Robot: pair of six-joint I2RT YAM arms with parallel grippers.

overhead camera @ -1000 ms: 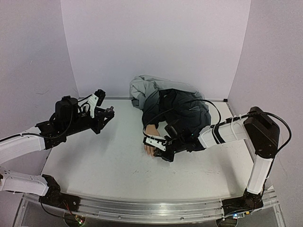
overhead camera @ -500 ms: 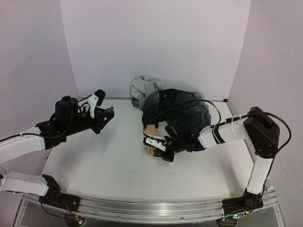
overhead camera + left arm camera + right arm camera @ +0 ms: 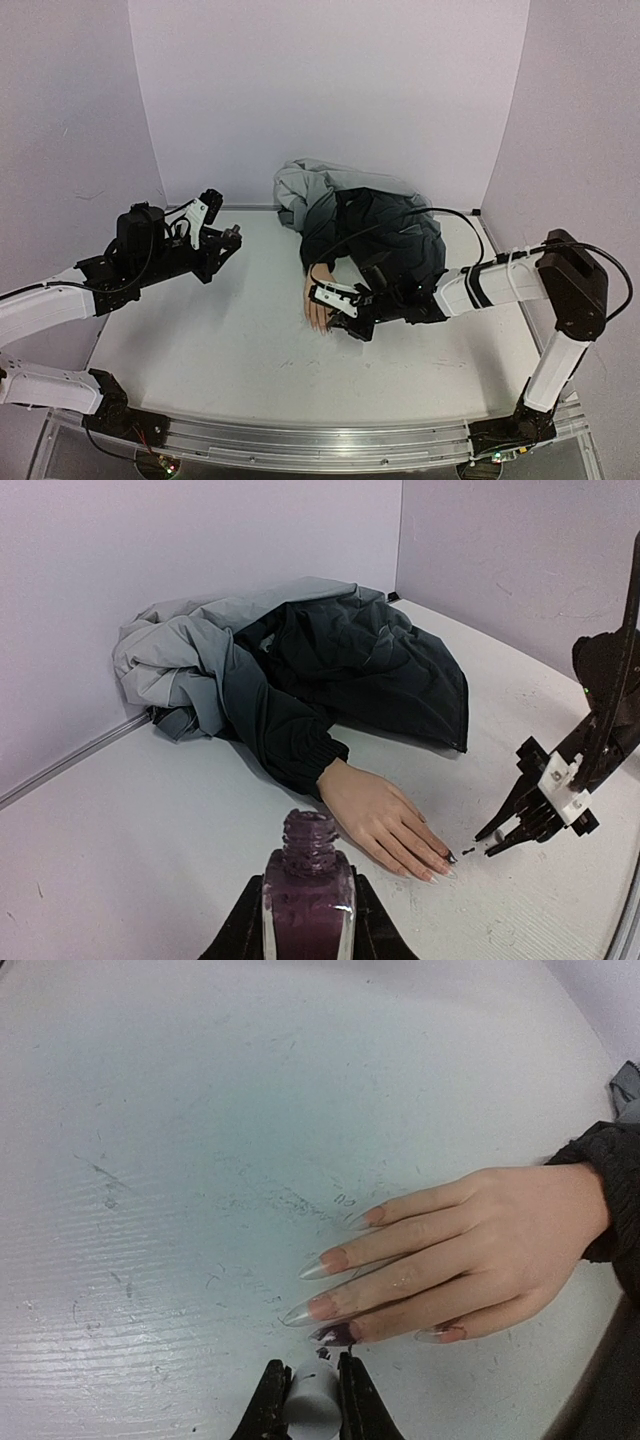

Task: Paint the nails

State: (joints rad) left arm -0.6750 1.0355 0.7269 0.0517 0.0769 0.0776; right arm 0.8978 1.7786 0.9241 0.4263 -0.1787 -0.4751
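Note:
A pale mannequin hand [image 3: 316, 303] lies flat on the table, coming out of a dark jacket sleeve. In the right wrist view its nails are long and pointed: one nail [image 3: 338, 1334] is dark-polished, the others [image 3: 318, 1266] are clear and skin-toned. My right gripper [image 3: 313, 1392] is shut on the white brush cap [image 3: 314, 1398], just in front of the dark nail; the top view shows it at the fingertips [image 3: 338, 318]. My left gripper [image 3: 308, 905] is shut on the open purple polish bottle [image 3: 308, 890] and holds it above the table's left side [image 3: 230, 242].
A grey and black jacket [image 3: 365, 220] is heaped at the back wall and covers the mannequin's arm. Pale lilac walls close the table at the back and on both sides. Small dark polish specks [image 3: 468, 851] lie on the table by the fingertips.
My right arm has dropped lower and stretched out, its elbow moving right, and the gripper has shifted slightly at the fingertips. The left arm has not moved.

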